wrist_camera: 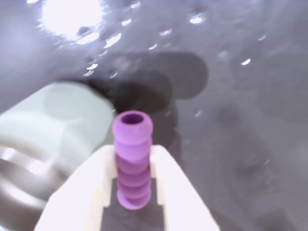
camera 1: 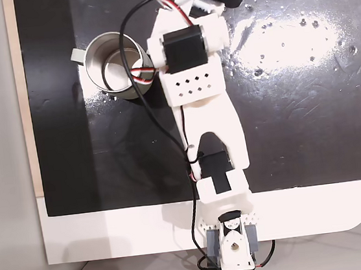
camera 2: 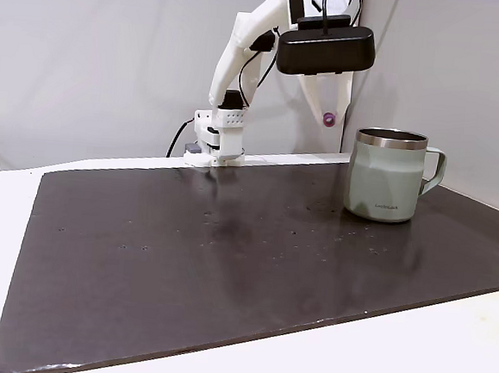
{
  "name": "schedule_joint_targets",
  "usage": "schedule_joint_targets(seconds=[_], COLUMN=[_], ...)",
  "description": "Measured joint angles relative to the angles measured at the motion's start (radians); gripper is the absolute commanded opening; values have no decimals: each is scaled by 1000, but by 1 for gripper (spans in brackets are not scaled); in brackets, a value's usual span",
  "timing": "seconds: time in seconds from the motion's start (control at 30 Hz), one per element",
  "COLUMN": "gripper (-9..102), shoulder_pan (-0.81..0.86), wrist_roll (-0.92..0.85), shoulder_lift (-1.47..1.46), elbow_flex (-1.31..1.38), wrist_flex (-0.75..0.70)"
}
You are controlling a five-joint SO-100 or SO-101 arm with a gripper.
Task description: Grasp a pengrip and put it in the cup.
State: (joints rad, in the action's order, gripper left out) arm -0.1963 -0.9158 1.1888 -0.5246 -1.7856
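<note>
The pincer [wrist_camera: 133, 180] is up in the air, clenched on the pengrip [wrist_camera: 132, 159]. In the wrist view the little purple ribbed tube stands between the two white fingers [wrist_camera: 175, 187], its open end sticking out past their tips. From the side fixed view the pengrip [camera 2: 329, 119] is a small purple dot at the tip of the pincer [camera 2: 328, 117], hanging above the dark mat [camera 2: 226, 262] and just left of the cup [camera 2: 389, 176], about level with its rim and not over the opening. The cup stands upright on the far right part of the mat, handle pointing right. In the top-down fixed view the cup [camera 1: 104, 65] sits at the upper left, beside the white arm [camera 1: 192, 68], on the dark mat.
</note>
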Motion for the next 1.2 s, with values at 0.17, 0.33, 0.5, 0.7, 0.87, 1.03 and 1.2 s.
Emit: schedule_joint_targets(seconds=[0.17,0.33,0.5,0.7,0.87,1.03,1.2], gripper=[0,0,0,0,0,34,38], shoulder_pan=[-92,-132,-199,-273,-296,-308,-302], wrist_roll=[118,235,344,497,543,549,561], shoulder_lift=[54,49,-2,-112,-140,-163,-184], elbow_flex=[-11,-11,28,146,164,212,241], wrist_flex=[0,0,0,0,0,0,0])
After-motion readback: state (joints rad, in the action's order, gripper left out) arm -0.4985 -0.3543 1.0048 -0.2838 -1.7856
